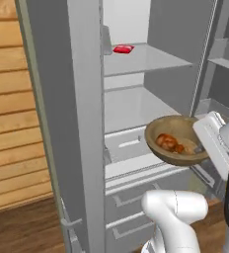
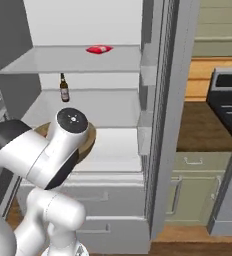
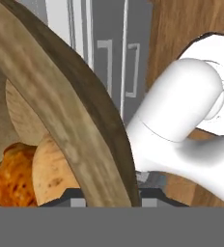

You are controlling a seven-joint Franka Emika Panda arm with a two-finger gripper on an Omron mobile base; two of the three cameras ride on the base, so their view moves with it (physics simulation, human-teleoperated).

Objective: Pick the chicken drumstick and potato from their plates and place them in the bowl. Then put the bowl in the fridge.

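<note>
The wooden bowl [image 1: 176, 129] hangs tilted in the air before the open fridge [image 1: 136, 106], over its lower shelf front. Inside lie the orange-brown chicken drumstick [image 1: 165, 142] and the pale potato [image 1: 188, 147]. My gripper [image 1: 202, 146] is shut on the bowl's right rim. In the hand view the thick bowl rim [image 3: 70, 120] runs between my gripper [image 3: 109, 197] fingers, with the drumstick [image 3: 10, 176] and potato [image 3: 51, 169] at lower left. From the right base view, a sliver of the bowl [image 2: 91, 138] peeks out behind my arm. The plates are out of view.
The thick grey fridge door [image 1: 67, 123] stands open on the left. A red packet [image 1: 123, 48] lies on the upper shelf [image 2: 78, 59], and a brown bottle [image 2: 64, 88] stands on the middle shelf. White drawers [image 1: 131, 143] sit below. A stove [image 2: 229, 97] and counter are to the right.
</note>
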